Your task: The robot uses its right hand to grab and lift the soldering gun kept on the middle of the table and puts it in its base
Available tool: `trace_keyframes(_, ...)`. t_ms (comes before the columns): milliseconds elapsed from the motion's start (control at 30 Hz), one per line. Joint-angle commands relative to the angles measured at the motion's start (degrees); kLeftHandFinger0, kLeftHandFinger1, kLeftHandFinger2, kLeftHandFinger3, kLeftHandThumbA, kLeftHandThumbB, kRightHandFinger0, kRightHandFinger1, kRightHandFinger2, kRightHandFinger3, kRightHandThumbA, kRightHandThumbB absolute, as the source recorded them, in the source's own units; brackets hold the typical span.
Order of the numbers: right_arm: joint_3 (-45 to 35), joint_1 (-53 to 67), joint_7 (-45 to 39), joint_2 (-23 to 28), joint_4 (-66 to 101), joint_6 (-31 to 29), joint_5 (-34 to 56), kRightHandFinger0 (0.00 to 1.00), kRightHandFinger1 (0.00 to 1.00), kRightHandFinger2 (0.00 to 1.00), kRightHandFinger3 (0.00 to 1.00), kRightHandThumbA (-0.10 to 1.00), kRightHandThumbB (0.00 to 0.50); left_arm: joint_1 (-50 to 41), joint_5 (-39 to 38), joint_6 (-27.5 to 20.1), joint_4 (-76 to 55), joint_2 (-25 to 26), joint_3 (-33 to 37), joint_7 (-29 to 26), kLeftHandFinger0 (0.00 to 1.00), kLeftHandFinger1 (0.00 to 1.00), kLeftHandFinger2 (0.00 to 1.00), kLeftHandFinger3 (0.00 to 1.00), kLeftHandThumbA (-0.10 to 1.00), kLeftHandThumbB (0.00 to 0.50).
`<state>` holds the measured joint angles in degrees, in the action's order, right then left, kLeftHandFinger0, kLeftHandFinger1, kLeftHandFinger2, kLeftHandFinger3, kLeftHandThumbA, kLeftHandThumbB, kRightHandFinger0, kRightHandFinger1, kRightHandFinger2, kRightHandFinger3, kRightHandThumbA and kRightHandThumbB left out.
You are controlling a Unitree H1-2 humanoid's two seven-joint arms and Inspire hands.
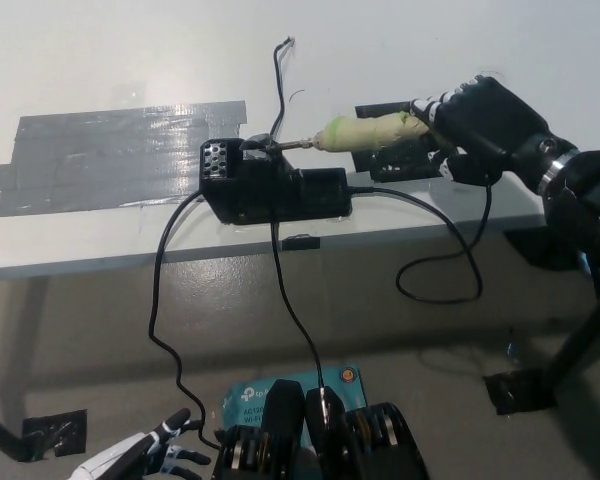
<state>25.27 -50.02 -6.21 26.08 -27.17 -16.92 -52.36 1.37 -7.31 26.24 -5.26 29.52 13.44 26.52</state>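
Note:
My black right hand [475, 118] is shut on the rear of the soldering gun [365, 132], whose handle is wrapped in pale green tape. The gun lies nearly level above the table, its metal tip [290, 145] pointing left and reaching the holder opening at the top of the black base [270, 185]. The base sits near the table's front edge with cables running from it. My white left hand [140, 458] rests low at the picture's lower left, below the table, fingers apart and holding nothing.
A large grey tape patch [120, 150] covers the table's left part. A black pad [405, 150] lies under the gun. Black cables [450, 270] hang over the table's front edge [130, 262]. A teal box [280, 395] lies on the floor.

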Motion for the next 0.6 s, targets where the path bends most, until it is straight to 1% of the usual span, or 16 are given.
trace_keyframes(0, -0.4, -4.3, 1.0, 1.4, 0.7, 0.9, -1.3, 0.0, 0.0, 0.33, 0.02, -0.1, 0.104, 1.1, -0.3, 0.7, -1.7, 1.9, 0.3, 0.6, 1.0, 0.74, 0.81, 1.0, 1.0, 0.497)
trace_keyframes(33, -0.2, -4.0, 0.8, 1.5, 1.4, 1.5, -2.2, 0.0, 0.0, 0.34, 0.0, -0.1, 0.123, 1.1, -0.3, 0.7, -1.8, 1.9, 0.4, 0.4, 1.0, 0.75, 0.8, 1.0, 1.0, 0.492)
trace_keyframes(67, -0.1, -3.8, 1.3, 1.4, 1.4, 1.2, -2.3, 0.0, 0.0, 0.36, 0.0, -0.1, 0.147, 1.0, -0.1, 0.7, -1.9, 1.9, 0.4, 0.4, 1.0, 0.75, 0.8, 1.0, 1.0, 0.499)
trace_keyframes(100, -0.2, -3.8, 1.3, 1.4, 1.4, 1.2, -2.4, 0.0, 0.0, 0.37, 0.0, -0.1, 0.142, 1.0, -0.1, 0.7, -1.9, 1.9, 0.4, 0.4, 1.0, 0.75, 0.8, 1.0, 1.0, 0.499)
trace_keyframes(133, 0.1, -3.8, 1.9, 1.5, 1.5, 1.1, -3.2, 0.0, 0.0, 0.39, 0.04, -0.1, 0.1, 1.2, -0.1, 0.7, -1.5, 1.6, 0.5, 0.3, 1.0, 0.75, 0.79, 1.0, 1.0, 0.491)
trace_keyframes(167, 0.0, -3.8, 1.9, 1.2, 1.3, 1.1, -3.0, 0.0, 0.0, 0.4, 0.06, -0.1, 0.061, 1.2, 0.4, 0.7, -1.6, 1.6, 0.7, 0.1, 1.0, 0.73, 0.79, 1.0, 1.0, 0.5)
trace_keyframes(200, 0.1, -4.0, 1.2, 0.9, 1.0, 1.8, -3.1, 0.0, 0.01, 0.42, 0.11, -0.1, 0.055, 1.1, 0.8, 0.7, -1.8, 1.6, 0.8, -0.2, 1.0, 0.74, 0.79, 1.0, 1.0, 0.5)
trace_keyframes(233, 0.2, -4.2, 0.6, 0.4, 0.9, 2.6, -3.2, 0.0, 0.02, 0.43, 0.15, -0.1, 0.021, 1.1, 0.9, 0.7, -1.9, 1.6, 0.9, -0.2, 1.0, 0.74, 0.8, 1.0, 1.0, 0.5)
trace_keyframes(267, 0.1, -4.1, 0.3, 0.3, 1.0, 2.9, -3.4, 0.0, 0.02, 0.43, 0.16, -0.1, 0.012, 1.1, 0.9, 0.7, -1.9, 1.6, 1.0, -0.2, 1.0, 0.74, 0.8, 1.0, 1.0, 0.5)
trace_keyframes(300, 0.0, -4.1, 0.1, 0.2, 1.2, 3.0, -3.2, 0.0, 0.02, 0.43, 0.2, -0.1, 0.022, 1.2, 0.0, 0.7, -1.8, 1.5, 0.9, 0.0, 1.0, 0.74, 0.79, 1.0, 1.0, 0.5)
trace_keyframes(333, -0.1, -4.2, 0.0, 0.0, 1.3, 3.2, -3.2, 0.0, 0.02, 0.43, 0.23, -0.1, 0.013, 1.2, -0.3, 0.7, -1.7, 1.5, 0.8, 0.2, 1.0, 0.74, 0.78, 1.0, 1.0, 0.5)
trace_keyframes(400, 0.1, -4.7, -0.7, -0.7, 1.0, 4.3, -3.6, 0.0, 0.0, 0.38, 0.28, -0.1, 0.039, 1.5, 0.0, 0.7, -1.8, 1.6, 1.1, 0.5, 1.0, 0.74, 0.77, 1.0, 1.0, 0.5)
trace_keyframes(467, 0.2, -4.5, -1.5, -0.8, 1.4, 4.8, -3.5, 0.0, 0.0, 0.38, 0.27, -0.1, 0.052, 1.5, 0.2, 0.7, -2.1, 1.7, 1.2, 0.3, 1.0, 0.74, 0.78, 1.0, 1.0, 0.498)
trace_keyframes(500, 0.3, -4.6, -1.6, -0.8, 1.4, 4.8, -3.6, 0.0, 0.0, 0.38, 0.22, -0.1, 0.052, 1.5, 0.0, 0.7, -2.1, 1.6, 1.2, 0.3, 1.0, 0.74, 0.78, 1.0, 1.0, 0.499)
trace_keyframes(533, 0.4, -4.6, -2.5, -1.0, 1.7, 5.2, -3.5, 0.0, 0.0, 0.38, 0.21, -0.1, 0.031, 1.5, 0.0, 0.7, -2.1, 1.6, 1.2, 0.3, 1.0, 0.74, 0.78, 1.0, 1.0, 0.5)
trace_keyframes(567, 0.5, -4.7, -2.4, -1.1, 1.8, 5.3, -3.7, 0.0, 0.0, 0.37, 0.09, -0.1, 0.04, 1.5, -0.6, 0.7, -1.9, 1.5, 1.2, 0.2, 1.0, 0.76, 0.79, 1.0, 1.0, 0.5)
